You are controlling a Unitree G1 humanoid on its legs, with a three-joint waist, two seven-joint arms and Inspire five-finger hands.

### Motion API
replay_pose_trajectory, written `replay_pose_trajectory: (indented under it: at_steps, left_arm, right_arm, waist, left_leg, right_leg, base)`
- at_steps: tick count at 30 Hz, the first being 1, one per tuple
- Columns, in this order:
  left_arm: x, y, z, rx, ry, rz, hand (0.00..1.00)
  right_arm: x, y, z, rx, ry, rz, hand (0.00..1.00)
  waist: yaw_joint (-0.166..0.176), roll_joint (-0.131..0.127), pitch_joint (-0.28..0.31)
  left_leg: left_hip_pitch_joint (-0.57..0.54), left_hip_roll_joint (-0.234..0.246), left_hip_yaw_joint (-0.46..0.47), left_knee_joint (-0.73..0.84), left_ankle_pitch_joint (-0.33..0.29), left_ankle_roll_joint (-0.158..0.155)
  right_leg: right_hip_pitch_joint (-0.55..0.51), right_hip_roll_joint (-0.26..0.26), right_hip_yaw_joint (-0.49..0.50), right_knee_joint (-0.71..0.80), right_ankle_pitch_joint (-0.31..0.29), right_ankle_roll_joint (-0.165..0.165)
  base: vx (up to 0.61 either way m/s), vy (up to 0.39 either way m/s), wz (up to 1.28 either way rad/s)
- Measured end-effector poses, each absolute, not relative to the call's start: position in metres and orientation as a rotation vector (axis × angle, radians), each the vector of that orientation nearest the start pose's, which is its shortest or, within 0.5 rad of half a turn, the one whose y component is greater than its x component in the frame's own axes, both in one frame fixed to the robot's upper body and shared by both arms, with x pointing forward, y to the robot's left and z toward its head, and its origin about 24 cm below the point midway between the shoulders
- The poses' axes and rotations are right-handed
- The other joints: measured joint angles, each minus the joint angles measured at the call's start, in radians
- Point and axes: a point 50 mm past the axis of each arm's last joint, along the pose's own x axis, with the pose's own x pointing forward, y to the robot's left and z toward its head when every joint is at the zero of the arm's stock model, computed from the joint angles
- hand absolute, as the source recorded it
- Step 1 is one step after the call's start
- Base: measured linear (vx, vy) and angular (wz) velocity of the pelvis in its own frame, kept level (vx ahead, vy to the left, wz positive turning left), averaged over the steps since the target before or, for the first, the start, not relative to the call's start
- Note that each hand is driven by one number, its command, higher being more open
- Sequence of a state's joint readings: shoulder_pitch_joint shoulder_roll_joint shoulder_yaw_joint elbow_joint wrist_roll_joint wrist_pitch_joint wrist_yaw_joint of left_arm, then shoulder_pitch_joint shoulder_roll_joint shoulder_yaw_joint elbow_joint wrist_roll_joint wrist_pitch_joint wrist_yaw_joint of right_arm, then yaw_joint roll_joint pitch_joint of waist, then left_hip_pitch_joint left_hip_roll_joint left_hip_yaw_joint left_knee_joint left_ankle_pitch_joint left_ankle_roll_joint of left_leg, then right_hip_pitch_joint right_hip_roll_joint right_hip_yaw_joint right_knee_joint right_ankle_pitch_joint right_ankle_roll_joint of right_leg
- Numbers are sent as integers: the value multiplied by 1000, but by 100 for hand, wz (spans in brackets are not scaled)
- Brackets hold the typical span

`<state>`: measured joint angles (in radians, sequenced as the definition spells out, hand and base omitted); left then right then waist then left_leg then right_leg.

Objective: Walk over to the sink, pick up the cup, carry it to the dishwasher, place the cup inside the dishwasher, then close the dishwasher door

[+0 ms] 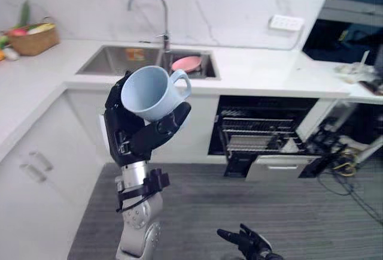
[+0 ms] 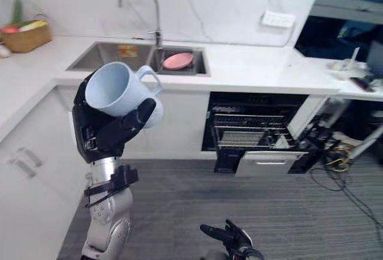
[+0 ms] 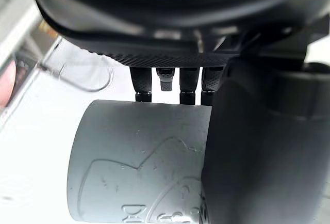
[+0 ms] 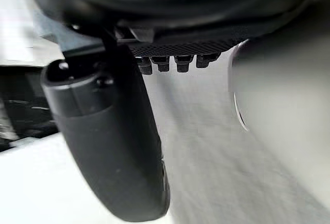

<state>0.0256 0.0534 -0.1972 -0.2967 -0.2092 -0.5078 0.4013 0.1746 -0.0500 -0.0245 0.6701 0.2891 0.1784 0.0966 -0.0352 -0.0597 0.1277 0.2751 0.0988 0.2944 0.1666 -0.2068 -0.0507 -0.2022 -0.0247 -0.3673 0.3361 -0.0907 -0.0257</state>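
Plainly, the pale blue mug-shaped cup sits in the robot's left hand, raised in front of the white cabinets. The dark fingers are curled round the cup's wall and the thumb is laid across its underside. The cup is tilted, with its mouth turned up towards the camera and its handle pointing towards the stainless steel sink. In the left wrist view the cup's side bears a raised figure with lettering beneath it, cut off by the thumb and too partial to read.

An orange and yellow sticker sits on the sink's far wall, its print too small to make out. A rose-pink dish lies in the sink's right end below the chrome gooseneck tap.

The right hand hangs low over the grey ribbed floor, its fingers relaxed and spread.

Under the white marbled counter, right of the sink and well apart from the cup, stands the open black dishwasher. Its wire rack shows, and its white door panel hangs low in front. A woven basket of vegetables stands on the counter's far left, and a white wall socket is on the backsplash.
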Motion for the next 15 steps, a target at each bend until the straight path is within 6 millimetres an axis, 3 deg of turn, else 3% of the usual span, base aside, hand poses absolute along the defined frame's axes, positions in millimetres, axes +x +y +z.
replay_pose_trajectory:
  at_steps: [1,2,3,4,5,7,9,11,12,13,15]
  left_arm:
    - [217,153,132,-362,-667,270,0]
    - [216,156,126,-353,-649,296,0]
    - [215,155,113,-363,-587,347,0]
    - [215,152,109,-372,-565,348,0]
    - [217,143,106,-374,-542,329,0]
    - [216,135,105,-368,-528,295,0]
    - [215,129,106,-367,-531,250,0]
    - [212,129,107,-364,-539,233,0]
    - [208,131,107,-359,-547,229,0]
    - [207,133,106,-353,-553,220,0]
    - [204,135,107,-349,-579,203,0]
  right_arm:
    - [115,-166,-139,312,1001,-87,100]
    - [110,-167,-140,311,1010,-90,100]
    - [110,-180,-139,273,1017,-99,100]
    - [110,-186,-139,261,1021,-102,100]
    - [108,-192,-139,247,1039,-115,100]
    - [108,-191,-139,248,1044,-114,100]
    - [104,-191,-137,237,1037,-109,100]
    - [100,-191,-138,231,1048,-106,100]
    - [99,-192,-138,235,1052,-107,100]
    - [96,-192,-141,238,1064,-104,100]
    - [96,-193,-144,234,1083,-102,100]
  waist:
    - [-7,-28,-17]
    - [-10,-31,-31]
    - [-2,43,-56]
    - [-5,69,-59]
    - [-6,118,-67]
    - [-6,115,-41]
    - [4,114,-8]
    - [22,108,-4]
    - [32,102,-3]
    - [43,93,0]
    - [50,91,-1]
  left_leg:
    - [56,-38,18,9,-30,-30]
    - [76,-56,18,18,-46,-40]
    - [79,-20,32,50,-84,-52]
    - [72,-5,37,61,-93,-61]
    - [66,21,62,89,-94,-62]
    - [18,75,67,292,-74,-62]
    - [-187,187,11,800,34,-24]
    - [-308,212,-9,928,-1,-26]
    - [-371,209,-7,874,-51,-20]
    - [-380,183,-4,716,-77,-14]
    - [-379,103,-65,293,-62,-10]
  right_leg:
    - [-4,6,-7,-87,246,-101]
    - [4,1,-15,-84,204,-194]
    - [14,46,10,-95,153,-155]
    - [15,65,15,-104,141,-146]
    - [20,99,20,-119,119,-139]
    - [75,132,40,-149,87,-131]
    - [171,165,69,-182,45,-144]
    - [213,174,104,-193,26,-139]
    - [250,174,129,-224,24,-133]
    - [276,165,156,-244,31,-115]
    - [305,140,208,-260,19,-91]
  base:
    - [778,-136,-85]
    - [595,-117,-89]
    - [561,-91,-58]
    - [469,-27,-59]
    - [415,-25,-27]
    - [356,-38,-30]
    - [266,-32,-31]
    - [227,5,-49]
    - [279,17,-61]
    - [298,41,-65]
    - [314,85,-67]
